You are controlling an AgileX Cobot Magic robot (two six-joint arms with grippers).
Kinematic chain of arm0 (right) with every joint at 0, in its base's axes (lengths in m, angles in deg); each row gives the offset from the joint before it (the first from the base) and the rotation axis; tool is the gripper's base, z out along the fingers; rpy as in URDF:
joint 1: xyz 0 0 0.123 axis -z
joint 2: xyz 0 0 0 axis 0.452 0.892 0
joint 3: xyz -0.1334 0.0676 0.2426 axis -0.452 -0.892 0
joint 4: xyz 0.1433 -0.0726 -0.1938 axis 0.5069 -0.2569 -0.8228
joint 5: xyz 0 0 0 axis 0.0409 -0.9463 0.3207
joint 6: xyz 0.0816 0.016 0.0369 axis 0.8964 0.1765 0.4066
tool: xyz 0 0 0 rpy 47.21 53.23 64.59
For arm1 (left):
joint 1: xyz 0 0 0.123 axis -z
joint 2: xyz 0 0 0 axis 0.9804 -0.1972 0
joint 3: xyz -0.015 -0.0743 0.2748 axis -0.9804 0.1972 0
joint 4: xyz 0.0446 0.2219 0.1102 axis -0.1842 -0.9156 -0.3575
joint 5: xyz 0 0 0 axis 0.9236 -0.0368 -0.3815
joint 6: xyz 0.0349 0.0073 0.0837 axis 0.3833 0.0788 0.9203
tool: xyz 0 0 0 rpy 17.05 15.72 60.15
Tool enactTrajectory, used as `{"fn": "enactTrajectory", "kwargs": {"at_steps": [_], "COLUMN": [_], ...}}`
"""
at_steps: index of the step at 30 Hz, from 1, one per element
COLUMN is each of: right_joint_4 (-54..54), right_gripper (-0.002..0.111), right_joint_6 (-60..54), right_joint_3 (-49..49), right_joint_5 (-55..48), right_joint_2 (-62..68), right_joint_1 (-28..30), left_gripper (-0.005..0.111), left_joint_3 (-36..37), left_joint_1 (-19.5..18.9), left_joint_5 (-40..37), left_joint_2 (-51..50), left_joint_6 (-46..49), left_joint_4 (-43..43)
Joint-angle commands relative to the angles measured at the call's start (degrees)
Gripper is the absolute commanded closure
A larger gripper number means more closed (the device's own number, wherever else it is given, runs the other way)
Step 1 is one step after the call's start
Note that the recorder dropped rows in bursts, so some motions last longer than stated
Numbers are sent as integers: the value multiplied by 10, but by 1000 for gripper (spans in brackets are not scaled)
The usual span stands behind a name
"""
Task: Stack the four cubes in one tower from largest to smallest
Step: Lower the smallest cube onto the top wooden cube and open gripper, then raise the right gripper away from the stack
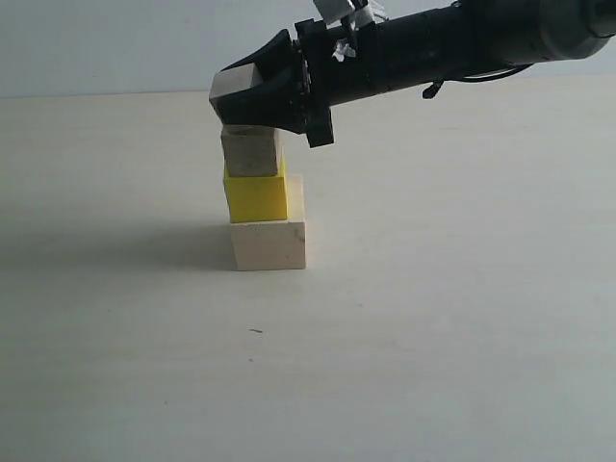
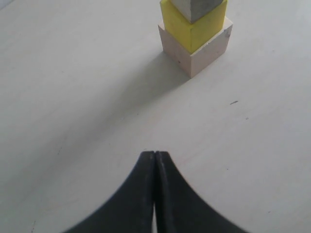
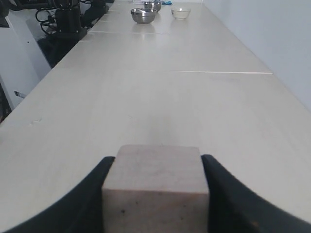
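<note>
Exterior: the right gripper (image 1: 241,96), reaching in from two o'clock, clamps the smallest cube (image 1: 229,89) at twelve o'clock above the medium cube (image 1: 251,151), yellow cube (image 1: 256,195) and largest cube (image 1: 268,245), apparently to cap the tower (image 1: 260,197); left wrist: the left gripper (image 2: 155,158), pressed together and empty, waits well apart, likely leaving room; right wrist: the fingers (image 3: 228,194) pinch opposite faces, holding the cube tilted.

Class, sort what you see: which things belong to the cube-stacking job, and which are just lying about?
Belong to the job: large pale wooden cube; bright yellow cube; medium greyish wooden cube; small pale wooden cube.
Lying about: shiny metal bowls; clear glass bowl.
</note>
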Motion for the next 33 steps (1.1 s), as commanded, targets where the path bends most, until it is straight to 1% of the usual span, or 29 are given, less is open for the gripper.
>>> {"fn": "enactTrajectory", "kwargs": {"at_steps": [1, 3, 6, 8, 10, 11, 16, 17, 18, 26, 33], "right_joint_4": [-11, -23, -43, -50, -50, -50, -50, -50, -46, -28, -18], "right_gripper": [108, 107, 98, 80, 71, 65, 48, 41, 38, 38, 38], "right_joint_6": [-7, -7, -4, -4, -4, -4, -6, -6, -6, -6, -7], "right_joint_3": [2, 2, 2, 2, 2, 2, 2, 2, 2, 4, 4], "right_joint_5": [-1, -1, -1, -1, -1, -1, -1, -1, -1, -1, 0], "right_joint_2": [3, 3, 3, 3, 3, 3, 3, 3, 3, -1, -38], "right_joint_1": [-1, -1, -1, -1, -1, -1, -1, -1, -1, -1, 4], "left_gripper": [107, 107, 107, 107, 107, 107, 107, 107, 107, 107, 107], "left_joint_3": [-1, -1, -1, -1, -1, -1, -1, -1, -1, -1, -1], "left_joint_1": [2, 2, 2, 2, 2, 2, 2, 2, 2, 2, 2], "left_joint_5": [5, 5, 5, 5, 5, 5, 5, 5, 5, 5, 5], "left_joint_2": [0, 0, 0, 0, 0, 0, 0, 0, 0, 0, 0], "left_joint_6": [1, 1, 1, 1, 1, 1, 1, 1, 1, 1, 1], "left_joint_4": [-1, -1, -1, -1, -1, -1, -1, -1, -1, -1, -1]}}
